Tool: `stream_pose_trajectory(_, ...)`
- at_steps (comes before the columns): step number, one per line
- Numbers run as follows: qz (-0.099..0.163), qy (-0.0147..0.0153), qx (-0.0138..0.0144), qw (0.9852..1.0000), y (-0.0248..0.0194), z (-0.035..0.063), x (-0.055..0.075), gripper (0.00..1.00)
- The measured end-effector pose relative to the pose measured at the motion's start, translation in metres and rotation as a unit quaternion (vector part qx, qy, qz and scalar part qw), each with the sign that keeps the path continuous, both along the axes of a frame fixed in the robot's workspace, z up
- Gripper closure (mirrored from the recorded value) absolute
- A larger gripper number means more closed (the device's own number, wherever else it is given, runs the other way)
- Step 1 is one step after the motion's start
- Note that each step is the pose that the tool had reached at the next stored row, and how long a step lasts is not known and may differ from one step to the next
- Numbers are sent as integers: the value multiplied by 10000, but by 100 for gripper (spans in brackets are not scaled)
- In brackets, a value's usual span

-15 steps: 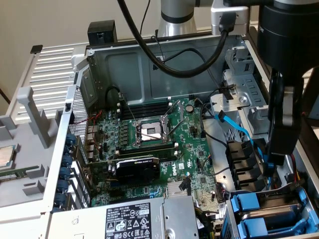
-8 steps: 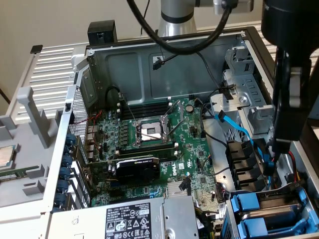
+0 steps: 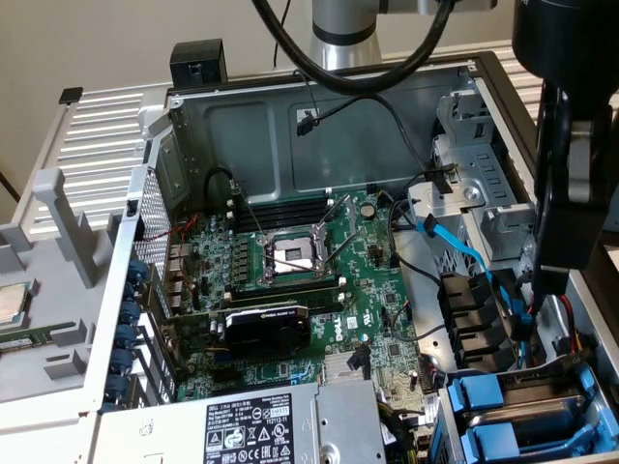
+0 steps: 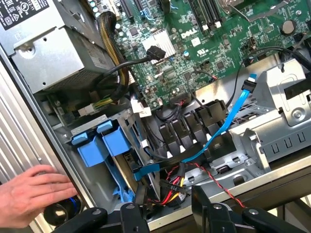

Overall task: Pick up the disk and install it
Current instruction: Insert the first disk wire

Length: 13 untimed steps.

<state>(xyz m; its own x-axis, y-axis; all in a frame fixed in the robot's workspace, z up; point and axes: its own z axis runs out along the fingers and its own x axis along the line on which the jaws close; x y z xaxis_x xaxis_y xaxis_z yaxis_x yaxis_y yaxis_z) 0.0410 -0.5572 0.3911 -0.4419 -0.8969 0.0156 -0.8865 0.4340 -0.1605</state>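
The gripper [image 4: 167, 217] is seen spread, w/ nothing btw. its 2 dark fingers [image 4: 204, 208]. It is positioned over the rim [image 4: 272, 177] of the open case, near the drive bay.

The disk [image 4: 119, 141] seems to be the blue carrier nearer the black slots [image 4: 194, 126]. It is seated in the bay, w/ a grey body slanting back behind the blue front. The other carrier [image 4: 90, 148] is set just beside it, toward the outer wall. Which of the 2 is the task's one cannot be told for sure. In the ext. view both blue fronts are found in the case's corner on the exterior view's right, next to the PSU [image 3: 280, 425].

Room around the bay is tight. Red, yellow & black wires [image 4: 170, 187] are bunched btw. the gripper and the carriers. A blue flat cable [image 4: 228, 114] is laid across the slots toward the metal cage [image 4: 286, 97]. A person's hand [image 4: 31, 196] is rested at the outer wall, close to the gripper, touching no carrier.

More free room is left above the mobo [image 3: 377, 290], in front of the case's back wall [image 3: 290, 135]. The arm [image 3: 566, 164] is hung over the cage side, well apart from the CPU socket [image 3: 290, 256].
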Motion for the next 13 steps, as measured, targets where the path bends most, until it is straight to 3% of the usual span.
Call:
stream_pose_trajectory(11, 0, 0, 0, 10000, 0, 0, 0, 51)
stream_pose_trajectory(13, 10, -35, 1, 10000, -1, -1, -17, 51)
